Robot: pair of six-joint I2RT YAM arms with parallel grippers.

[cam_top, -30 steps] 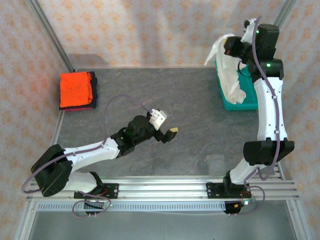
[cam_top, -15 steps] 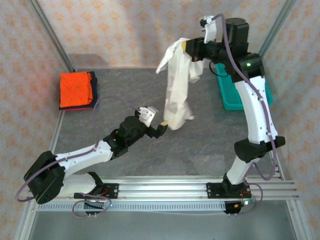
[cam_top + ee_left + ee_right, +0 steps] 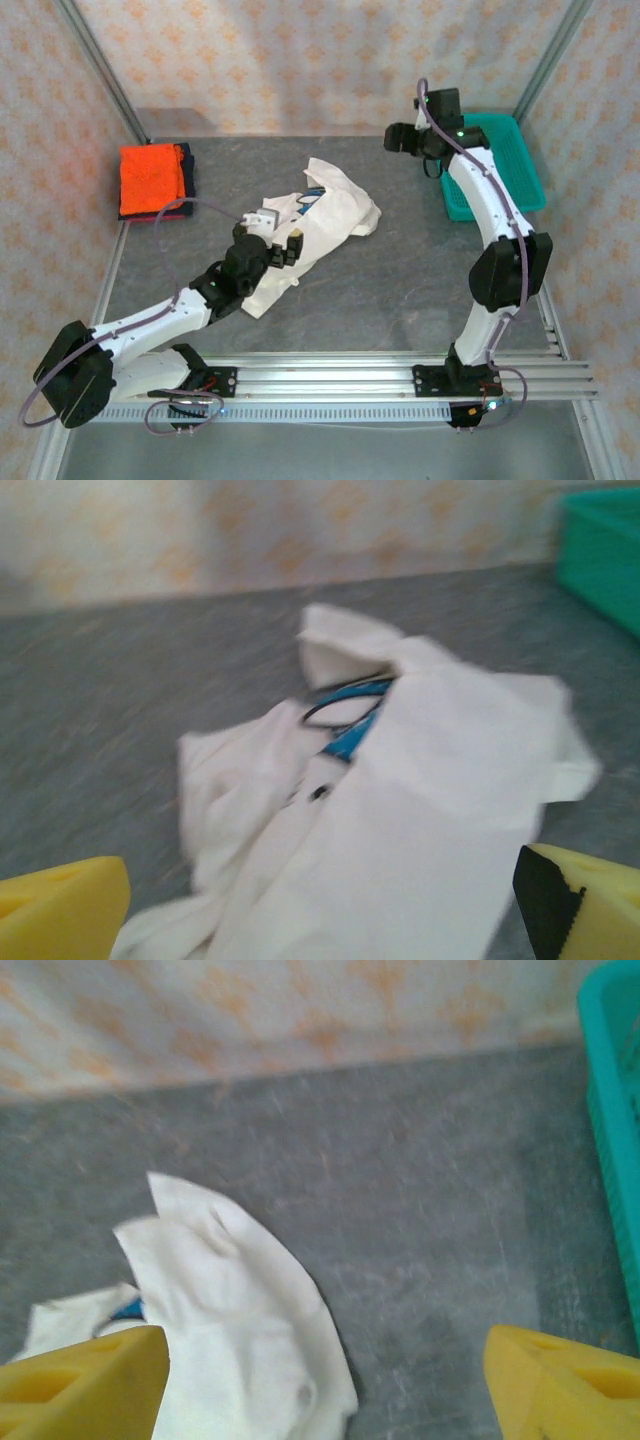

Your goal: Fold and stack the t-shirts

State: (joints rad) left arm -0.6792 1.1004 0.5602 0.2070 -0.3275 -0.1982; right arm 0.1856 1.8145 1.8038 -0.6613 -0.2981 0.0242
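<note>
White shirt crumpled on desk; left end effector and right end effector spread, empty. Step: flattening. Next, probably: pinch an edge, pull flat.

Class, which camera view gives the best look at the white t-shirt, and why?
Top external: the white t-shirt lies crumpled on the table, most of its outline visible. Left wrist is closer but blurred, cropping it, though the blue print shows. Right wrist catches just one end.
</note>
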